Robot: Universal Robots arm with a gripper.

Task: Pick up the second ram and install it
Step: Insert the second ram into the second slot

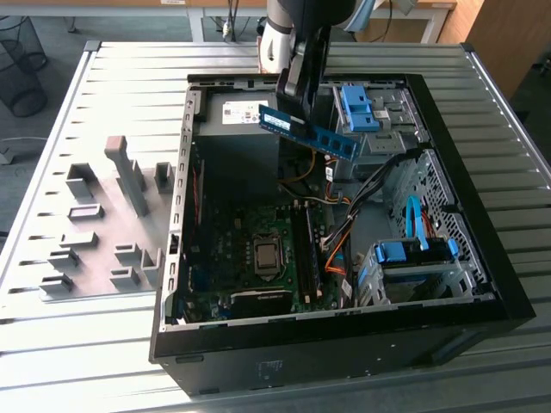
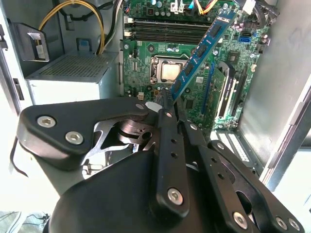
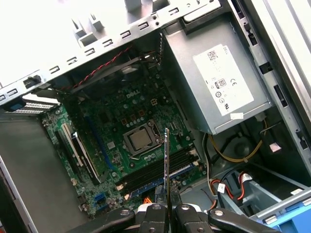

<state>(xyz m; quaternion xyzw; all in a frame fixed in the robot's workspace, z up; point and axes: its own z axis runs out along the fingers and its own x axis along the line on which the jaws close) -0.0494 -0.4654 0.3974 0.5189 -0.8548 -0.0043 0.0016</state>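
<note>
The second ram is a blue stick with dark chips, held in the air above the open computer case, over its far half. My gripper is shut on it near its middle, and the longer part slants out toward the exterior view's right. In the second wrist view the ram reaches out from the gripper over the motherboard. The first wrist view has the ram edge-on, rising from the gripper above the dark memory slots. In the exterior view the memory slots lie beside the processor.
A grey power supply fills the case's far end. Blue drive-bay clips and a drive cage stand on the exterior view's right, with orange and black cables between. Grey holder blocks sit on the slatted table at left.
</note>
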